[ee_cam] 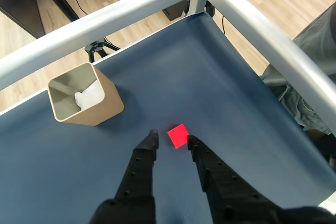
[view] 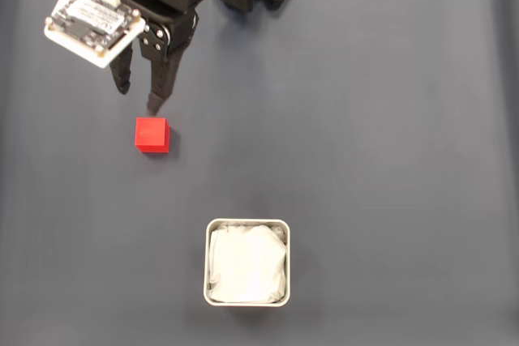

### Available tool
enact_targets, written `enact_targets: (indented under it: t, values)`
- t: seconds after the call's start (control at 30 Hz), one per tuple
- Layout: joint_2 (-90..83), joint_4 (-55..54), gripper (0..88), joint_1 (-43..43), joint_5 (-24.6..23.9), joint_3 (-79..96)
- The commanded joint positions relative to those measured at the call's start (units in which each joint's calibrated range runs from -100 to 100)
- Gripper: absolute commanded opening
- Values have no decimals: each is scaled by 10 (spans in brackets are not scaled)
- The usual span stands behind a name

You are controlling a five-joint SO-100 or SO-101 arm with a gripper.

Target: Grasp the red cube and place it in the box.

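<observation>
- In the fixed view, the red cube point(view: 152, 134) sits on the table point(view: 389, 119), near its left edge.
- The gripper point(view: 138, 96) hangs just behind the cube, toward the far left corner.
- The box point(view: 247, 262) sits near the front edge, around the middle, well apart from the cube.

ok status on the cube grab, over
Gripper open, above the mat, short of red cube. Cube ungrasped. Box apart, path clear.
</observation>
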Motion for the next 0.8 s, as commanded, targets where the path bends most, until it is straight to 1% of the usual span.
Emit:
enact_targets:
  t: [0.0, 0.23, 0.77]
  values:
    - [5, -25, 160, 12, 6, 4]
    - [15, -69, 206, 25, 13, 46]
    - [20, -213, 255, 56, 44, 177]
